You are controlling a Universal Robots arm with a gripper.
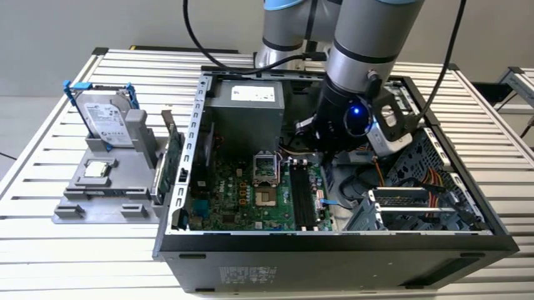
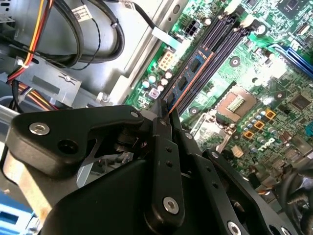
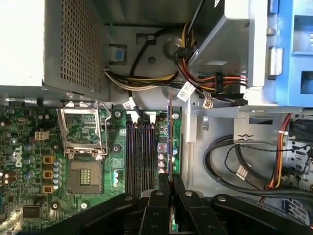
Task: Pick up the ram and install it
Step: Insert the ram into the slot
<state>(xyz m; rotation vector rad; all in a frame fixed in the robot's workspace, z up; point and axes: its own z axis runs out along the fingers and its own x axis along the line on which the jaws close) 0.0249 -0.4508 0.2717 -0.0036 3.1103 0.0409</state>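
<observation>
Lying open on the slatted table (image 1: pixel 50 256), the case (image 1: pixel 334 247) had its dark wall nearest me, and just behind that wall the board (image 1: pixel 225 200) lay flat on the case floor. Its slots (image 1: pixel 302 195) ran away from me beside the socket (image 1: pixel 265 200).

Past the slots' far ends the arm (image 1: pixel 363 56) came down into the case from above, its wrist low over the board and a blue light lit on it.

In both wrist views the gripper (image 3: pixel 170 182) (image 2: pixel 167 120) had its black fingers (image 3: pixel 157 200) pinched together on the middle of the ram (image 3: pixel 169 137), with no gap on either side. The ram stood on edge and reached out from the fingertips in line with the slots. In the second wrist view its flat side (image 2: pixel 193 68) showed dark chips and a coppery lower edge. It hung along the side of the slot bank nearer the cables (image 3: pixel 230 161). Whether it touched a slot I could not tell.

Farther back, the supply (image 1: pixel 246 103) filled the rear left corner of the case. Outside the case, toward the exterior view's left, the drive (image 1: pixel 109 122) stood upright in a grey rack (image 1: pixel 100 187), well apart from the gripper.
</observation>
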